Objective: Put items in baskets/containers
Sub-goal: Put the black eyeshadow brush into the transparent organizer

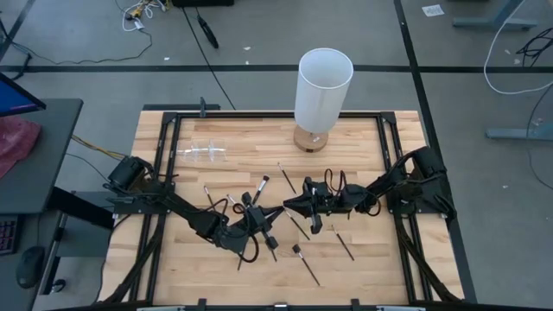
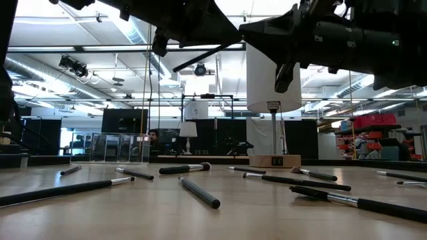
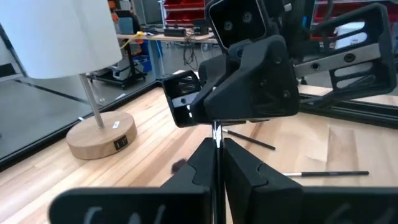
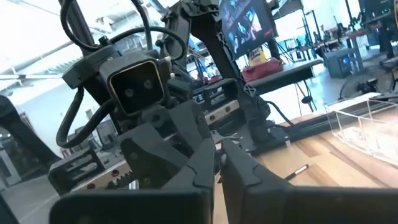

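Both grippers meet fingertip to fingertip above the table's middle, with one thin dark makeup brush [image 2: 207,57] in the air between them. My left gripper [image 1: 275,212] comes from the left and my right gripper [image 1: 292,207] from the right; both are shut on that brush. Several more brushes [image 1: 304,263] lie flat on the wood, some right under the grippers. The low transparent container [image 1: 203,153] stands on the table's far left part, also seen as container [image 2: 110,148] and container [image 4: 367,124]. My left gripper pinches the brush between its two fingers [image 3: 249,177], coming level from the table's left. The silver ferrule [image 3: 216,133] sticks out just past the fingertips. The brush is lifted clear, and its handle [image 2: 193,62] slants down and back under this gripper. My right gripper comes level from the table's right and is shut on the same brush's raised end [image 2: 241,44]. Its own fingers [image 4: 239,171] hide the place of contact, so which part it has cannot be told.
A tall white cylinder lamp [image 1: 321,91] on a round wooden base [image 1: 311,138] stands at the far middle of the table. Loose brushes [image 2: 200,192] are scattered over the middle and near part. A black frame [image 1: 380,121] borders the tabletop.
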Motion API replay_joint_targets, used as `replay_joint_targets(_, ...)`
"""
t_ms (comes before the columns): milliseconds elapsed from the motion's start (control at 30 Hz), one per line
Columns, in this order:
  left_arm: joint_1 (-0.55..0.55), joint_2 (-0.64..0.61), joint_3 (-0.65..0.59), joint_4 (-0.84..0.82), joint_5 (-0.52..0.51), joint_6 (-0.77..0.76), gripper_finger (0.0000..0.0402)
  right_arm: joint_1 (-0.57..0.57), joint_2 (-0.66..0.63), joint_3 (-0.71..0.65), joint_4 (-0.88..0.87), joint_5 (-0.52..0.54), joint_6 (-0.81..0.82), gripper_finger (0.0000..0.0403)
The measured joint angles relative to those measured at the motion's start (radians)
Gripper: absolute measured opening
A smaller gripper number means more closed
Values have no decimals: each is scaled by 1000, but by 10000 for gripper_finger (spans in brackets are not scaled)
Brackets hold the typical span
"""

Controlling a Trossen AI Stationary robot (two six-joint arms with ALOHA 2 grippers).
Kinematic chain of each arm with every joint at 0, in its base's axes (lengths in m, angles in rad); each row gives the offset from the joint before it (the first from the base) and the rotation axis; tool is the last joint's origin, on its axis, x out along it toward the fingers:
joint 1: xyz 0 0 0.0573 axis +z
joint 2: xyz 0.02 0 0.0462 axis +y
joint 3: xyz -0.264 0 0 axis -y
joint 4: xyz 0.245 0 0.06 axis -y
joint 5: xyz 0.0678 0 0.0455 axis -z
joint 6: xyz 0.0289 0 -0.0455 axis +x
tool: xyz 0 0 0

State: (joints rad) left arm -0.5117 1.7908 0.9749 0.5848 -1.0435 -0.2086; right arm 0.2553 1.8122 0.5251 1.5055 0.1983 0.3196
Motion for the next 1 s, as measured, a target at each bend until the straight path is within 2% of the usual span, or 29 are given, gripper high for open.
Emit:
replay_joint_targets(133,0,0,0,-4,7,15,42,-1,-31,0,-59,0,-27,13)
replay_joint_targets(267,-3,0,0,-5,14,42,96,-2,-144,0,-276,22,-89,7)
replay_joint_targets(433,12,-1,0,-58,22,22,177,0,-343,47,-711,64,-192,5)
replay_joint_targets(567,46,-1,0,-94,44,-16,214,13,-423,171,-1099,81,-278,4)
replay_joint_targets(667,74,-1,0,-99,110,-16,218,18,-424,256,-1286,82,-320,4)
replay_joint_targets(733,91,-1,0,-105,165,-15,212,20,-422,290,-1349,82,-343,4)
replay_joint_targets(867,117,0,0,-107,260,-16,192,20,-419,307,-1369,73,-379,4)
replay_joint_targets(1000,130,1,0,-112,262,-16,165,20,-419,309,-1370,71,-384,5)
